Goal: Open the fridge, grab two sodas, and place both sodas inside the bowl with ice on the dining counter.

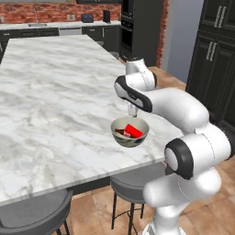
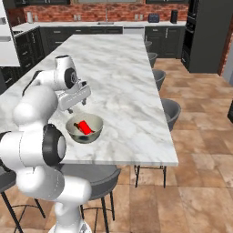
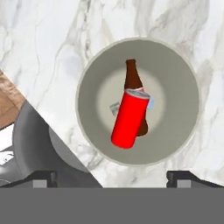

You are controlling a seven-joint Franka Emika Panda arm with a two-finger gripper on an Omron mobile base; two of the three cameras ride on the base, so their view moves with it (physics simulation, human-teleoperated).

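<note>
The grey-beige bowl [image 1: 129,142] [image 2: 87,138] [image 3: 175,83] stands near the front edge of the white marble dining counter [image 1: 55,101] [image 2: 123,77] [image 3: 43,39]. Inside it the red can [image 1: 134,131] [image 2: 85,127] [image 3: 129,119] lies tilted across the dark brown bottle [image 1: 120,132] [image 3: 132,78], with small pale ice cubes [image 3: 114,108] under them. My gripper [image 1: 132,110] [image 2: 76,107] [image 3: 113,177] hangs straight above the bowl, apart from it, open and empty. Both fingertips [image 3: 181,176] show at the bottom of the hand view. The fridge is mostly out of view.
Round grey stools [image 1: 133,183] [image 2: 170,111] [image 3: 35,131] stand along the counter's near edge and right side. Dark cabinets [image 1: 215,55] and a brick wall [image 2: 113,11] lie beyond. Bare marble stretches behind and left of the bowl. A brown tiled floor [image 2: 195,150] runs to the right.
</note>
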